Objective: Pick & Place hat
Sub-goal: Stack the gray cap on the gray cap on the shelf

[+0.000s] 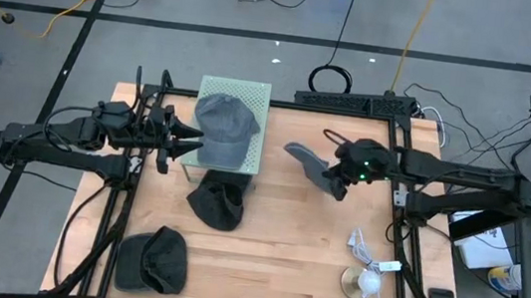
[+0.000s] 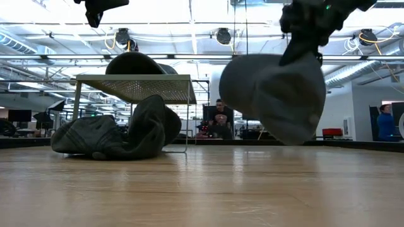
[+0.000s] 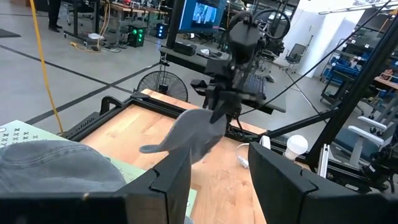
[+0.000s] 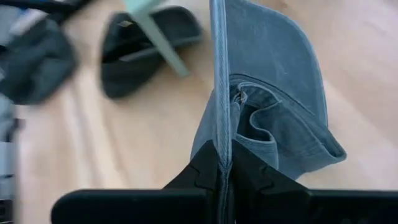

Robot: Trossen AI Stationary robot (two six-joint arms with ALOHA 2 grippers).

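The right gripper (image 1: 337, 180) held a grey cap (image 1: 306, 163) clamped above the desk's (image 1: 283, 261) middle, while the left gripper (image 1: 189, 144) stood apart beside the rack (image 1: 248, 127).

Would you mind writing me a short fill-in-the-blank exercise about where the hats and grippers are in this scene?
1. The right gripper is shut on a grey hat, holding it ____ the table.
2. Another grey hat rests on top of the pale green ____.
3. The left gripper is open and holds ____.
4. The black hat lies nearest the ____ arm.

Missing words: above; stand; nothing; left
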